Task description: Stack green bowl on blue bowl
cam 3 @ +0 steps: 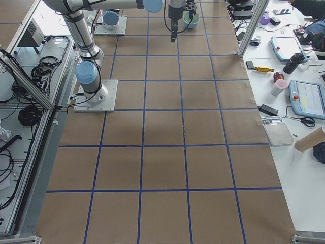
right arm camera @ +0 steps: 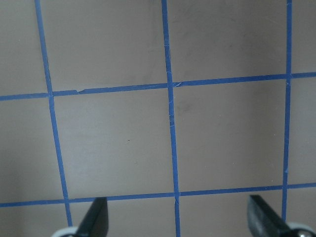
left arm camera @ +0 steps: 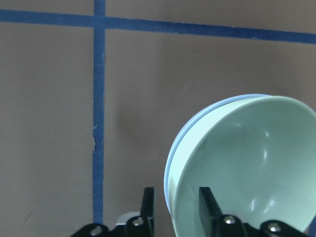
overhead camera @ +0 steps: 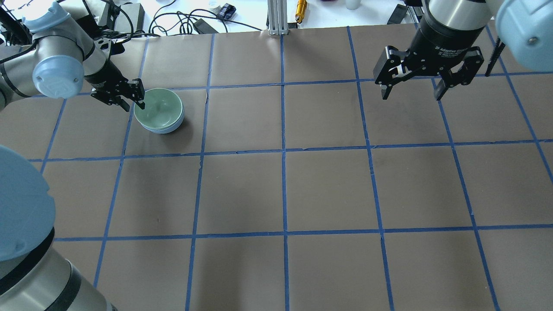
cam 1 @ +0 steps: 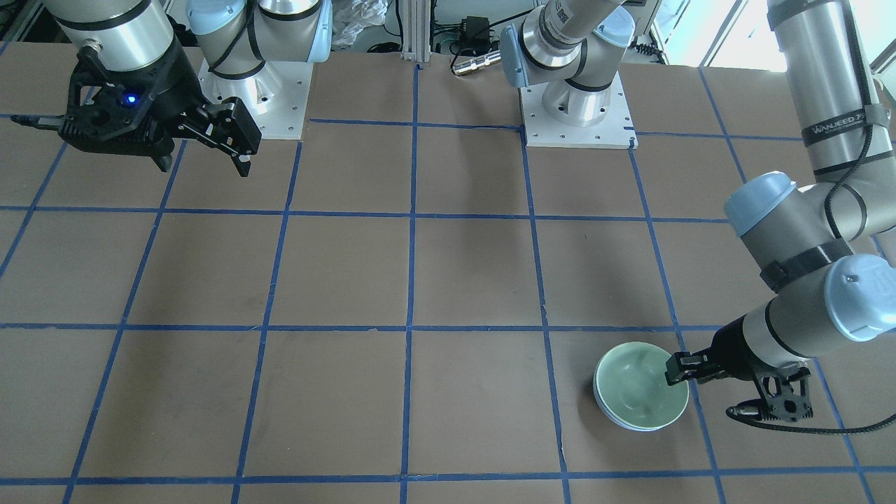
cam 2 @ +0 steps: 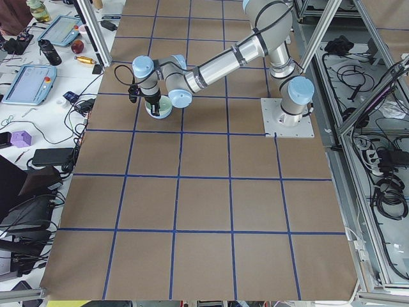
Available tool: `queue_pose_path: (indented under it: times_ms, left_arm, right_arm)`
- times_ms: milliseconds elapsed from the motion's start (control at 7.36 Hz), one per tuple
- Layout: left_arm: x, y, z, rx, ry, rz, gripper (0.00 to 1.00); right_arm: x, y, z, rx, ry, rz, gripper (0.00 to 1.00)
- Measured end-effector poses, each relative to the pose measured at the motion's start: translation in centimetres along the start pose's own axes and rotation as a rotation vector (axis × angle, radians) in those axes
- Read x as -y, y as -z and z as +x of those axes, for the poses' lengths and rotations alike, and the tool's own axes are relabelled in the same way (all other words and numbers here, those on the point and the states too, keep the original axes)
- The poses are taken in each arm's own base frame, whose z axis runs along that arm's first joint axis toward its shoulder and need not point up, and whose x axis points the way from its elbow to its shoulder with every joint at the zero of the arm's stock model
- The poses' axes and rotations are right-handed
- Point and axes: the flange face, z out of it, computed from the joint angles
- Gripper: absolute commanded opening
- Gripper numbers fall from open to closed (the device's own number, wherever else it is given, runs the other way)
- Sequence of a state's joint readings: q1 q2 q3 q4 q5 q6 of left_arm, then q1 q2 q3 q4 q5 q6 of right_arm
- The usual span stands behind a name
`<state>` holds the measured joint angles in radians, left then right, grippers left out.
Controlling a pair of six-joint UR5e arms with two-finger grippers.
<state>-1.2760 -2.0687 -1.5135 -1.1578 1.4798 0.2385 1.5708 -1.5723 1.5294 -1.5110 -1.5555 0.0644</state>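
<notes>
On blue-gridded table (overhead camera: 328,190) | green bowl (overhead camera: 159,110) in blue bowl (overhead camera: 166,131) | left pincer (overhead camera: 135,105), right pincer (overhead camera: 411,96) both released

A brown paper-covered table (overhead camera: 328,185) is crossed by blue tape lines (overhead camera: 284,172); a gold metal cylinder (overhead camera: 300,6) is laid beyond its edge, at the upper centre.

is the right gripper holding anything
No, the right gripper hangs wide open above the table, with nothing in it.
</notes>
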Motion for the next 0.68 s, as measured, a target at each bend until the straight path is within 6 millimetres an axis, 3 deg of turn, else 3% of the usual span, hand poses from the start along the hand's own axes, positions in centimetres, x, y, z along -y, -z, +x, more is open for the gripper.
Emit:
queue_pose_path:
  times_ms: [407,679]
  left_arm:
    - [-3.2,7.7,7.5,0.02,-0.088,0.036,1.0]
    - [-7.7,14.0,11.2,0.028,-0.119,0.039,1.0]
  right_arm:
    - [0.0,0.0,0.0,0.0,0.0,0.0,1.0]
    - [0.0,0.0,0.0,0.0,0.0,0.0,1.0]
